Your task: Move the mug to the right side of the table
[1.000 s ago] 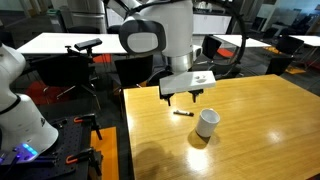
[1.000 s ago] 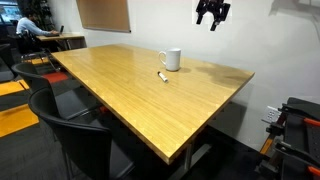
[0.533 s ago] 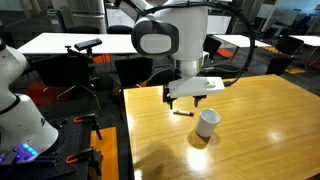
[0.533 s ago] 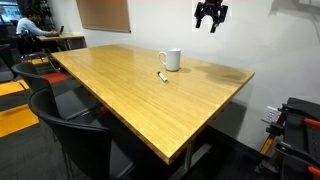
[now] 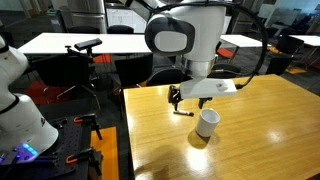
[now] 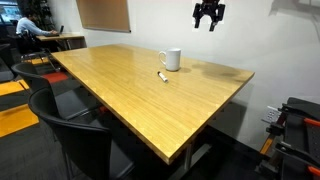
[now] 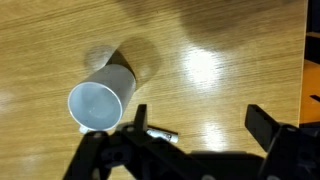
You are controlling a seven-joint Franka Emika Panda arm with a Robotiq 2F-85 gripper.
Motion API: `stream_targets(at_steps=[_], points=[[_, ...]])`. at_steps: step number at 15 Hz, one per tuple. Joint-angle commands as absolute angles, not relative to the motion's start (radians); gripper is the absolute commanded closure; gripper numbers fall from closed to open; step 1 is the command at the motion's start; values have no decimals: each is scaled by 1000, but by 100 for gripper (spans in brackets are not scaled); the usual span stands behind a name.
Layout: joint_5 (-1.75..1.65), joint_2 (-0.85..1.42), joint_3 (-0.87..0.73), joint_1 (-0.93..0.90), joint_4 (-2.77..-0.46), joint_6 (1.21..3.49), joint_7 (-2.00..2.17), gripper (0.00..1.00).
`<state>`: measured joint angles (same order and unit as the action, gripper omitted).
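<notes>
In an office room with dark chairs and white tables behind, the yellow wooden table [image 5: 262, 135] is carrying the white mug [image 5: 207, 122], which is standing upright with a mostly white pen [image 5: 182, 114] lying just beside it. The hand [image 7: 200, 120] is hovering well above, fingers spread wide and gripping nothing. In the wrist view the mug is sitting off to one side of the finger gap: centre the hand over the rim before descending, and avoid pinching the pen

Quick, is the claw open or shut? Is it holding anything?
Claw: open and holding nothing. The mug stands on the table, not touched.
</notes>
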<state>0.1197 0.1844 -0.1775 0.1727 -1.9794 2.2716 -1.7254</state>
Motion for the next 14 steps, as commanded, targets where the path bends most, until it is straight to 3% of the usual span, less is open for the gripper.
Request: stream_targets(at_steps=[1,14], points=[[105,239,-149,198,-1903,2235,-1737,0],[70,377,-97,206,-1741,2162,-1714,0]])
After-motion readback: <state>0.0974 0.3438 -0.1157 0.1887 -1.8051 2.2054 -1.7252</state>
